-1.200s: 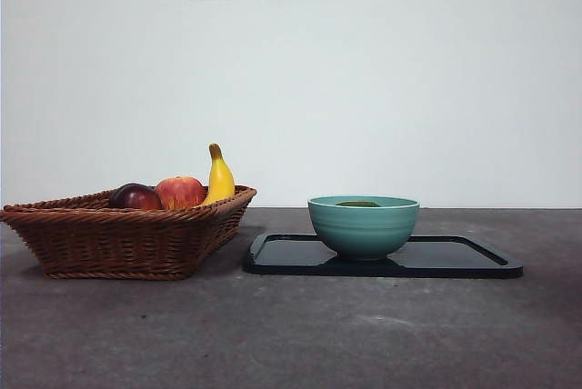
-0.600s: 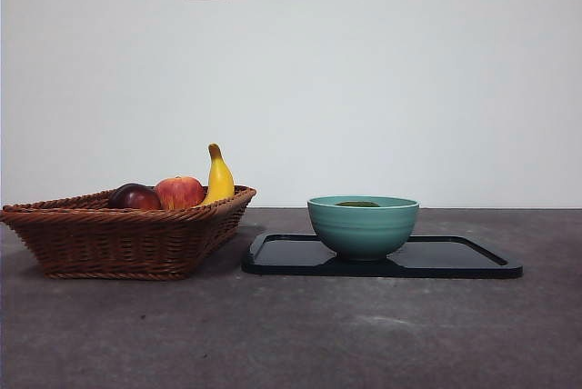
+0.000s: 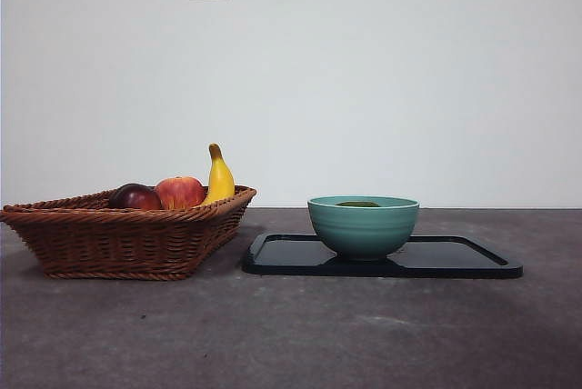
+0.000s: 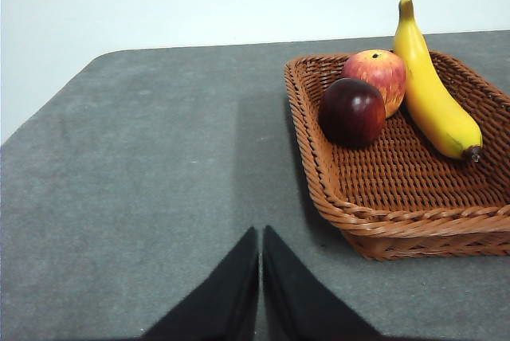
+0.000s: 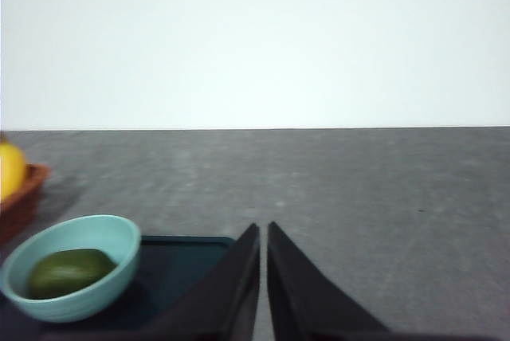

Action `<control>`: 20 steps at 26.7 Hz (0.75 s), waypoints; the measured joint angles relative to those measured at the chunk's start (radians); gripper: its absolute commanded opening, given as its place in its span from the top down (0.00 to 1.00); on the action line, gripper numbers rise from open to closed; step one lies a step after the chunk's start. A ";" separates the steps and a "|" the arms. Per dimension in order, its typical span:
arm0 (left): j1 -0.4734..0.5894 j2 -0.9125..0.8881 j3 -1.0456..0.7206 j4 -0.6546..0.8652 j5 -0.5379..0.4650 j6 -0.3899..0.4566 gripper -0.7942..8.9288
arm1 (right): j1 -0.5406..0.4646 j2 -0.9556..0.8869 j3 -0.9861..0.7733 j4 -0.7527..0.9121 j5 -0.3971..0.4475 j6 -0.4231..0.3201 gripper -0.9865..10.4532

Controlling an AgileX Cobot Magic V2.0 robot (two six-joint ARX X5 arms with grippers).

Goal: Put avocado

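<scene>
Avocado (image 5: 68, 272) lies in the bowl (image 5: 56, 303); the left arm waits while the right moves, both with jaws closed.

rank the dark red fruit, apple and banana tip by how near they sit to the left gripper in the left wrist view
From the left gripper, jaws shut:
1. Dark red fruit, at the basket's left side.
2. Apple, right behind it, touching.
3. Banana's stem tip, at the far rim.

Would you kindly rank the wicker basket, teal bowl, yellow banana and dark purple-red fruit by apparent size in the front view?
1. Brown wicker basket, largest by far.
2. Teal ceramic bowl.
3. Yellow banana, though only its upper part shows above the rim.
4. Dark purple-red round fruit, also partly hidden, so the last two places are unsure.
</scene>
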 measured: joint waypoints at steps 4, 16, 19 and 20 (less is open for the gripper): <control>0.000 0.000 0.000 0.000 0.000 0.000 0.91 | 0.000 -0.080 -0.109 0.029 0.039 0.002 0.91; 0.000 0.000 0.000 0.000 0.000 0.000 0.91 | -0.027 -0.127 -0.204 -0.029 0.061 0.052 0.91; 0.000 0.000 0.000 0.000 0.000 0.000 0.91 | -0.031 -0.127 -0.204 -0.082 0.067 0.055 0.91; 0.000 0.000 0.000 0.000 0.000 0.000 0.91 | -0.032 -0.126 -0.204 -0.083 0.068 0.056 0.91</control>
